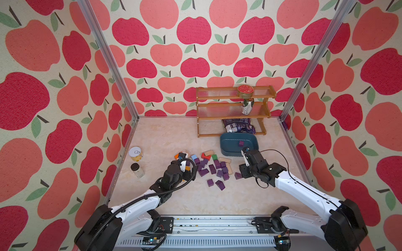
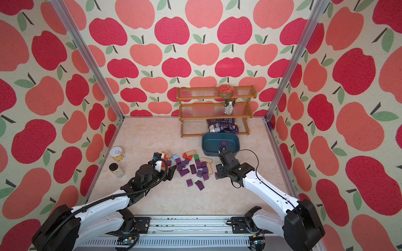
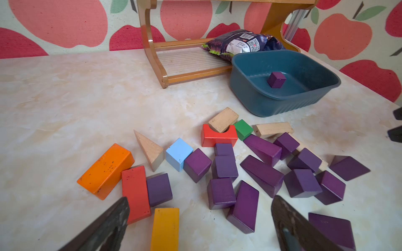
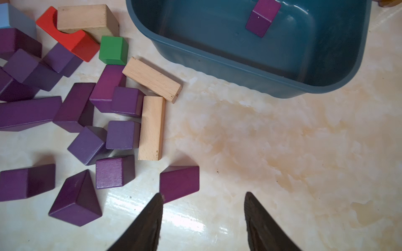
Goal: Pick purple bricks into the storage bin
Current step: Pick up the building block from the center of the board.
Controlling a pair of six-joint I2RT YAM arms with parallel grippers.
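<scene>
Several purple bricks [image 1: 212, 168] lie scattered mid-table among other coloured blocks; both wrist views show the same cluster [image 3: 261, 173] [image 4: 74, 106]. One purple brick [image 1: 241, 143] [image 3: 276, 79] [image 4: 262, 18] sits inside the teal storage bin [image 1: 228, 142] [image 3: 272, 104] [image 4: 217, 63] at the back right. My left gripper [image 1: 188, 171] [image 3: 200, 197] is wide open over the cluster's left end, nothing between its fingers. My right gripper [image 1: 243, 173] [image 4: 204, 193] is open and empty in front of the bin. A lone purple brick [image 4: 179, 183] lies on the table by one of its fingertips.
Orange [image 3: 106, 170], red [image 3: 134, 193], yellow [image 3: 165, 228] and tan [image 4: 151, 128] blocks mix with the purple ones. A wooden shelf rack [image 1: 233, 110] behind the bin holds a tin, a can and a snack bag [image 1: 238, 126]. A can [image 1: 135, 153] and jar [image 1: 137, 170] stand left.
</scene>
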